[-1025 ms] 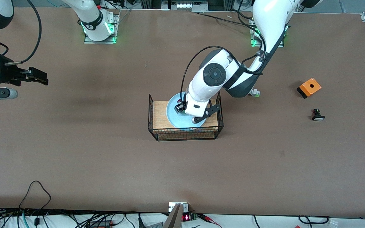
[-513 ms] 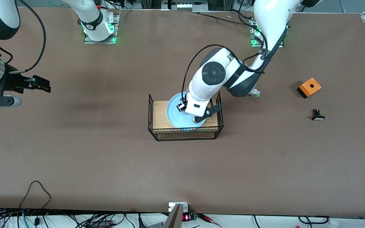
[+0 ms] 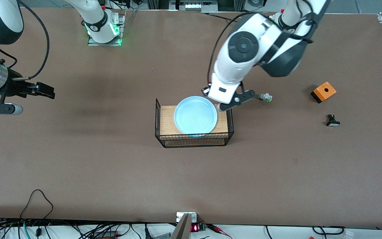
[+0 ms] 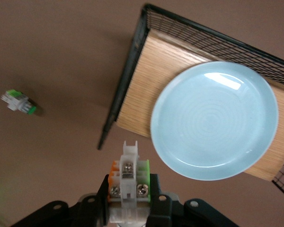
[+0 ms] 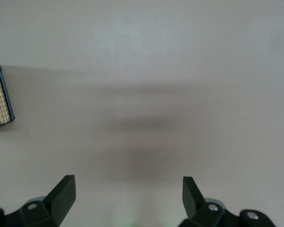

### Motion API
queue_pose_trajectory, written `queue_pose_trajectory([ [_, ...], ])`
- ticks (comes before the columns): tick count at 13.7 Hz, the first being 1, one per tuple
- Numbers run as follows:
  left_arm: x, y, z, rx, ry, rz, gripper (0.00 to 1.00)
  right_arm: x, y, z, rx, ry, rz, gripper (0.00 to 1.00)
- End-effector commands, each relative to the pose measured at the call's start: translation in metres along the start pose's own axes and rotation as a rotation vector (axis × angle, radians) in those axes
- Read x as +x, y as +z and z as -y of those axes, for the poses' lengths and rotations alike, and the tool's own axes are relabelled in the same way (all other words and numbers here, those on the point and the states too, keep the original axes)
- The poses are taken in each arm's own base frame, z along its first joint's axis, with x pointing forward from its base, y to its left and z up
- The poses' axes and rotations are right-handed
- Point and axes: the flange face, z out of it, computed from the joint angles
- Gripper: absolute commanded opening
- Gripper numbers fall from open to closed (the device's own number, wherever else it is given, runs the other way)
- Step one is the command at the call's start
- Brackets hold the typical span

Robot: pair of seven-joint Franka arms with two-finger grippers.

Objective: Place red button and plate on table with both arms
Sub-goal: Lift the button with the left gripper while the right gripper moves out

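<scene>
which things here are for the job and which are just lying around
Job: red button in shut left pincer over table by rack; plate on rack; open right pincer waiting over table.
Lying about: rack; white-green piece; orange box; black white-capped piece.

Pale blue plate (image 3: 195, 115) on a light wooden rack (image 3: 166, 120) with black wire sides — matte brown tabletop (image 3: 111, 166); orange box (image 3: 323, 92).

Cluttered cables (image 3: 78, 230) along nearest edge

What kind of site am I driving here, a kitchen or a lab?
Most likely a robotics lab bench: a bare brown table with bolted arm bases, cable bundles along its edge, and loose push-button parts like the orange box.
</scene>
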Motion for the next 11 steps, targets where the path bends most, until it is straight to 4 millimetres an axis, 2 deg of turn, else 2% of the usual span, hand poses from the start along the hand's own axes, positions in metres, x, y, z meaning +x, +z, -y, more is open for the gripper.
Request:
queue_pose_trajectory([
  [1, 0.064, -0.021, 0.072, 0.031, 0.167, 0.032, 0.24, 0.003, 0.000, 0.017, 0.009, 0.098, -0.001, 1.00],
  [2, 0.089, -0.030, 0.102, 0.027, 0.221, 0.039, 0.24, 0.003, 0.004, 0.028, 0.000, 0.112, 0.006, 1.00],
  [3, 0.110, -0.029, 0.125, 0.025, 0.277, 0.051, 0.24, 0.001, 0.004, 0.038, -0.002, 0.145, 0.005, 1.00],
  [6, 0.180, -0.013, 0.206, -0.009, 0.418, 0.097, 0.24, -0.005, 0.000, 0.079, 0.014, 0.340, -0.056, 1.00],
  [8, 0.215, 0.007, 0.246, 0.037, 0.511, 0.099, 0.24, -0.019, 0.001, 0.093, 0.030, 0.456, -0.065, 1.00],
  [9, 0.229, 0.026, 0.258, 0.096, 0.563, 0.099, 0.24, -0.024, 0.004, 0.093, 0.036, 0.487, -0.065, 1.00],
  [11, 0.254, 0.062, 0.289, 0.110, 0.608, 0.076, 0.24, -0.032, 0.007, 0.103, 0.057, 0.465, -0.095, 1.00],
])
